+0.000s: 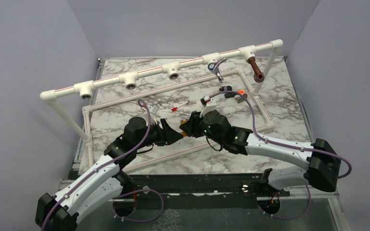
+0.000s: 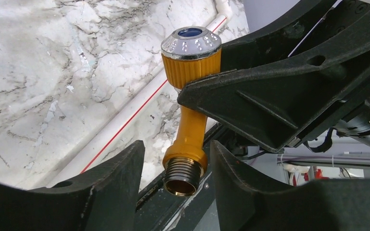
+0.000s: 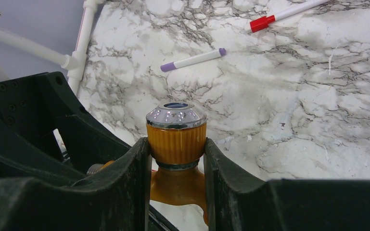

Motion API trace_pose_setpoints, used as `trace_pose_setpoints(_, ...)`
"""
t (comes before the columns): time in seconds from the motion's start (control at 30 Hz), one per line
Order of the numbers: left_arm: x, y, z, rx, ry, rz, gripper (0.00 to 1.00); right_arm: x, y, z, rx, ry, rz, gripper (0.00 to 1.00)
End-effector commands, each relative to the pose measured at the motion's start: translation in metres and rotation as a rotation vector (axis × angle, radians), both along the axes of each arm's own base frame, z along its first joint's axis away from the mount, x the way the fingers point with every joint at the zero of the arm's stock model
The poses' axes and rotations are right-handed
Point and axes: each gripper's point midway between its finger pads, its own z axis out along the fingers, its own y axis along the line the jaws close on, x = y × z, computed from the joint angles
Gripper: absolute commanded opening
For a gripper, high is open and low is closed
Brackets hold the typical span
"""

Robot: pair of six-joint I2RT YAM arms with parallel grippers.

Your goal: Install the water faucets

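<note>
My right gripper (image 3: 176, 144) is shut on the ribbed knob of the mustard-yellow faucet (image 3: 176, 137) and holds it above the table's middle (image 1: 186, 129). In the left wrist view the faucet (image 2: 191, 72) hangs with its threaded end (image 2: 183, 175) between my left gripper's (image 2: 177, 147) open fingers, with a gap on each side. My left gripper (image 1: 175, 134) meets the right one (image 1: 191, 126) tip to tip. The chrome faucet (image 1: 218, 68) and the copper-brown faucet (image 1: 256, 70) hang from tees on the raised white pipe. The black orange-tipped faucet (image 1: 233, 93) lies on the table.
Three open tee fittings (image 1: 129, 82) sit along the raised pipe's left half. A low white pipe frame (image 1: 173, 89) rings the marble table. A red-tipped stick (image 3: 279, 17) and a purple-tipped pen (image 3: 192, 59) lie on the table beyond the grippers.
</note>
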Motion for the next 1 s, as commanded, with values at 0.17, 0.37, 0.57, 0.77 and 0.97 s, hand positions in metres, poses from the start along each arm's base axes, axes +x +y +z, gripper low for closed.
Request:
trace_pose_setpoints(0.17, -0.01, -0.01, 0.009, -0.071, -0.006, -0.069, 0.44, 0.004, 0.01, 0.024, 0.084, -0.039, -0.025, 0.0)
trace_pose_setpoints(0.37, -0.012, -0.014, 0.018, -0.122, -0.025, -0.087, 0.34, -0.001, 0.01, 0.025, 0.104, -0.033, -0.007, 0.0)
trace_pose_setpoints(0.57, -0.016, -0.016, 0.025, -0.168, -0.035, -0.106, 0.01, -0.006, 0.008, 0.024, 0.117, -0.027, 0.005, 0.0)
trace_pose_setpoints(0.77, -0.017, -0.017, 0.028, -0.175, -0.044, -0.115, 0.0, -0.01, 0.002, 0.024, 0.127, -0.025, 0.004, 0.11)
trace_pose_setpoints(0.97, -0.02, -0.016, 0.038, -0.18, -0.091, -0.134, 0.0, -0.016, -0.013, 0.028, 0.168, -0.026, -0.017, 0.54)
